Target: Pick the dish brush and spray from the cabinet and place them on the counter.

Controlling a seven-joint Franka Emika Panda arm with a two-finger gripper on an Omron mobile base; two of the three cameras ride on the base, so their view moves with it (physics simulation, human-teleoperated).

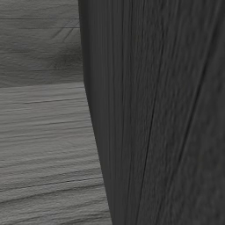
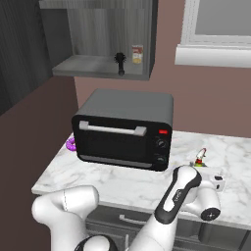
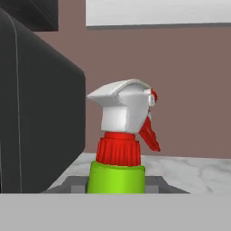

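Note:
The spray bottle (image 3: pixel 121 140), with a green body, red collar and white trigger head, stands upright right in front of the hand camera. The grey fingers (image 3: pixel 76 184) of my gripper (image 3: pixel 116 184) press against both sides of its green body. In the right base view the spray (image 2: pixel 200 158) stands on the marble counter (image 2: pixel 122 184), right of the toaster oven, with my gripper (image 2: pixel 206 171) low around it. The black dish brush (image 2: pixel 119 62) lies on the shelf of the open wall cabinet (image 2: pixel 98 66), far above the gripper.
A black toaster oven (image 2: pixel 125 128) takes up the counter's middle, with a purple object (image 2: pixel 71 143) at its left. A small yellow-labelled jar (image 2: pixel 137 54) sits beside the brush. A window (image 2: pixel 215 29) is at upper right. A dark wooden panel (image 1: pixel 154 110) blocks the left base view.

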